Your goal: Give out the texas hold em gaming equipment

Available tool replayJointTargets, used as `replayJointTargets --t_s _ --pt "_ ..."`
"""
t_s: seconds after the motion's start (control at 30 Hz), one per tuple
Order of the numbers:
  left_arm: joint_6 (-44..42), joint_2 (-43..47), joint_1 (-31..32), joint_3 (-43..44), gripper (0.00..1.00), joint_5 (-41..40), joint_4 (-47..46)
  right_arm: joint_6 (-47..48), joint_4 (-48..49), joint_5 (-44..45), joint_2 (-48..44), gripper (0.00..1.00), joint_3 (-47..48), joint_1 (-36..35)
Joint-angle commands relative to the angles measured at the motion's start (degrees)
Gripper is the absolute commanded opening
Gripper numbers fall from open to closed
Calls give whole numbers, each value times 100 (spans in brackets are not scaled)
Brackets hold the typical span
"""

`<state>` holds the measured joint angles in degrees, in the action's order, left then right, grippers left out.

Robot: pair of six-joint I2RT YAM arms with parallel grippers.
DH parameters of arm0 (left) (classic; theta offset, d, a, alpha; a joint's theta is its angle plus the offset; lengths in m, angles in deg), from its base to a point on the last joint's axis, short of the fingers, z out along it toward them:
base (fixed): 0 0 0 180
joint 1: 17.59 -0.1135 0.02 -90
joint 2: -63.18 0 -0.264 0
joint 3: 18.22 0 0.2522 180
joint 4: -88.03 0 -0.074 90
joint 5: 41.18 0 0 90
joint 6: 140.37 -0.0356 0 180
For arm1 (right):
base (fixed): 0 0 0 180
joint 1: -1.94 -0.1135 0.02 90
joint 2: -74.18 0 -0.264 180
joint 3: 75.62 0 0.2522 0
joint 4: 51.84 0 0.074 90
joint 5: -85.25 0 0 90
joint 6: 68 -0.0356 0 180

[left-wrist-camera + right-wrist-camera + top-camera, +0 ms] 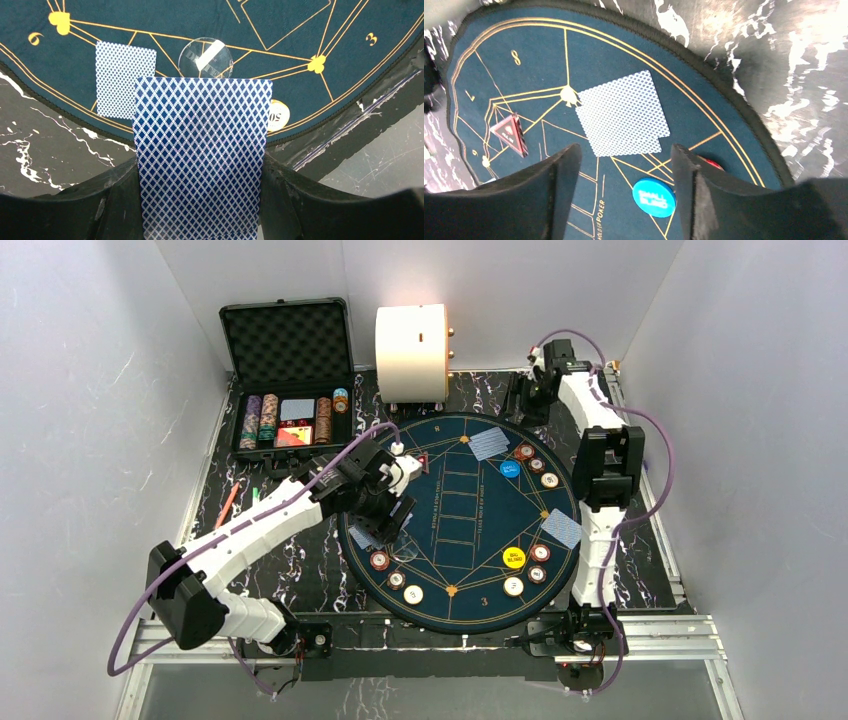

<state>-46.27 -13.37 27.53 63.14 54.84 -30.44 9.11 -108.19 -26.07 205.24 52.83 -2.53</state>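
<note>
Over the nine o'clock edge of the round teal mat (460, 510), my left gripper (200, 200) pinches a deck of blue-backed cards (200, 150), its long axis running six to twelve o'clock and its free end at twelve. My right gripper (624, 195) hangs spread apart, with two overlapped cards (621, 115) lying flat at its twelve and a blue button (654, 196) between its fingers.

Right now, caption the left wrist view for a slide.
Left gripper shut on a deck of blue-backed cards over the mat edge; another card and a clear button lie beyond.

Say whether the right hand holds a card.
No, the right hand is open and empty; the cards lie flat on the mat.
</note>
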Motion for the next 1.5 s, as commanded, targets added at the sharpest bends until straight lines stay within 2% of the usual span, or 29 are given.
replayJointTargets --t_s 0.0,0.07,0.13,0.2,0.3,0.4,0.53,0.63,0.7,0.9,1.1,1.23,1.47 --pt "20 40 3 438 0 75 161 88 -793 640 -890 81 350 39" --pt "50 29 4 493 0 83 171 108 -581 432 -1265 87 -58 35" --pt "56 2 5 537 0 107 165 -3 -577 149 -1540 88 -352 32" --pt "62 -12 5 555 0 110 156 -242 -268 -487 -2159 89 -1090 -55" --pt "3 2 13 533 0 79 136 -747 1133 -1449 -3357 96 -2773 -513" --pt "-98 12 23 524 0 100 149 -1306 1939 -2229 -4121 98 -3873 -992" --pt "-227 17 18 462 0 113 100 -2939 4162 -2966 -4847 98 -5560 -1463" --pt "-335 -2 25 474 0 212 96 -4024 5632 -3078 -5032 98 -6339 -1877" --pt "-346 48 31 453 0 245 12 -4362 6173 -3048 -4940 98 -6494 -2240" --pt "-369 0 39 498 0 293 -30 -4601 6595 -2937 -4538 98 -6385 -2842" --pt "-366 59 39 509 0 314 -37 -4656 6794 -2871 -4209 94 -6281 -3279" --pt "-367 70 37 509 0 360 -57 -4626 6756 -2811 -4005 91 -6137 -3522" --pt "-352 122 41 477 0 406 -91 -4038 5909 -2519 -4040 77 -5893 -3572"
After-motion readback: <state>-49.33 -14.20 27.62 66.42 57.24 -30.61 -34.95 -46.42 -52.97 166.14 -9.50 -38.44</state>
